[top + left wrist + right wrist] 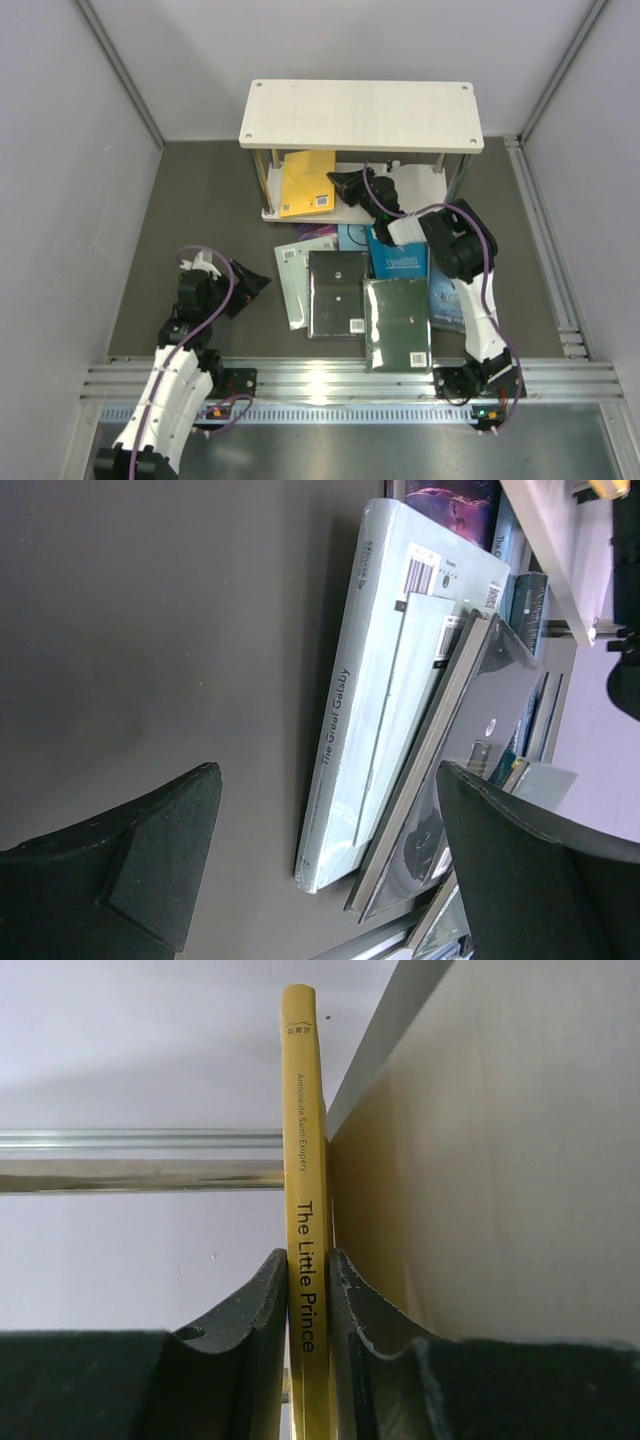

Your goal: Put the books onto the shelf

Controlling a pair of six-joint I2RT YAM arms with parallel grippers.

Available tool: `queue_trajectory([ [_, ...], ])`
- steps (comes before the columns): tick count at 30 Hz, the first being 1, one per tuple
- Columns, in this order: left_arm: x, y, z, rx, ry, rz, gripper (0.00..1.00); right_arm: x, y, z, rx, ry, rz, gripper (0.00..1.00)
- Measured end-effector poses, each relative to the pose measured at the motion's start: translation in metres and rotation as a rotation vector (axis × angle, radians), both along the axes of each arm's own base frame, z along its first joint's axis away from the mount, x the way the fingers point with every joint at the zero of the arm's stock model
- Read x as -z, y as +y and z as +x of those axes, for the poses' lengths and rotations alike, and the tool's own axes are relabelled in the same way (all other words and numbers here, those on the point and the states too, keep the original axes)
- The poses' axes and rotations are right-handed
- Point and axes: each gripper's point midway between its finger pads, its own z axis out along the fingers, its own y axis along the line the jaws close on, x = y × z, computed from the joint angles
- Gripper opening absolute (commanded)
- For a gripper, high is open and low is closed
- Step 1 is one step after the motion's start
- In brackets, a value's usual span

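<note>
R gripper [308, 1265] pinches yellow book [306, 182] by its spine, at shelf [360, 115] lower tier. L gripper [250, 283] has fingers spread wide, just beside light-blue book [292, 285].

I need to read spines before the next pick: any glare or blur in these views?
Top view: sheen on the glossy black book and dark green book, bright reflection on the front rail. Left wrist view: light blue book sharp, spine title readable. Right wrist view: yellow book spine crisp in the right gripper, metal bar behind it soft.
</note>
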Motion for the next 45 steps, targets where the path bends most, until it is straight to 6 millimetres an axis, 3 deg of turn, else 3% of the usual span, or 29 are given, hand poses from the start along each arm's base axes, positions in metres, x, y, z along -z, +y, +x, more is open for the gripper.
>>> queue_trajectory([
  [2,0.002,0.000,0.001,0.002,0.008,0.002,0.93,-0.004,0.006,0.003,-0.011,-0.014,-0.012,0.01],
  [4,0.004,0.000,0.002,0.002,0.012,0.004,0.93,-0.008,0.013,0.003,-0.027,-0.023,-0.026,0.14],
  [5,0.005,0.000,0.002,0.003,0.014,0.004,0.93,-0.009,0.016,0.003,-0.036,-0.027,-0.032,0.23],
  [6,0.005,0.000,0.003,0.003,0.013,0.005,0.93,-0.008,0.017,0.002,-0.043,-0.026,-0.038,0.46],
  [10,0.003,0.000,0.005,0.004,0.002,0.006,0.93,-0.008,0.019,-0.002,-0.069,-0.030,-0.050,0.76],
  [11,0.003,0.000,0.005,0.004,-0.002,0.006,0.93,-0.015,0.019,-0.002,-0.073,-0.047,-0.050,0.92],
  [12,0.002,0.000,0.006,0.004,-0.003,0.006,0.93,-0.017,0.018,-0.004,-0.074,-0.045,-0.051,0.99],
  [13,0.002,0.000,0.006,0.004,-0.004,0.006,0.93,-0.023,0.017,-0.005,-0.080,-0.061,-0.061,1.00],
  [29,-0.001,0.000,0.006,0.003,-0.021,0.005,0.92,-0.005,-0.035,-0.027,-0.059,0.064,-0.330,0.97],
  [32,0.000,0.000,0.006,0.001,-0.023,0.005,0.92,-0.001,-0.039,-0.030,-0.059,0.078,-0.376,0.56],
  [33,0.001,0.000,0.005,0.000,-0.022,0.005,0.92,0.003,-0.040,-0.030,-0.057,0.089,-0.391,0.37],
  [34,0.003,0.000,0.005,-0.002,-0.017,0.003,0.92,0.008,-0.042,-0.032,-0.059,0.100,-0.408,0.29],
  [36,0.005,0.000,0.004,-0.004,-0.014,0.001,0.92,0.013,-0.043,-0.033,-0.059,0.118,-0.420,0.19],
  [45,0.012,0.001,0.004,-0.007,0.008,0.004,0.92,0.028,-0.032,-0.021,-0.072,0.137,-0.422,0.14],
])
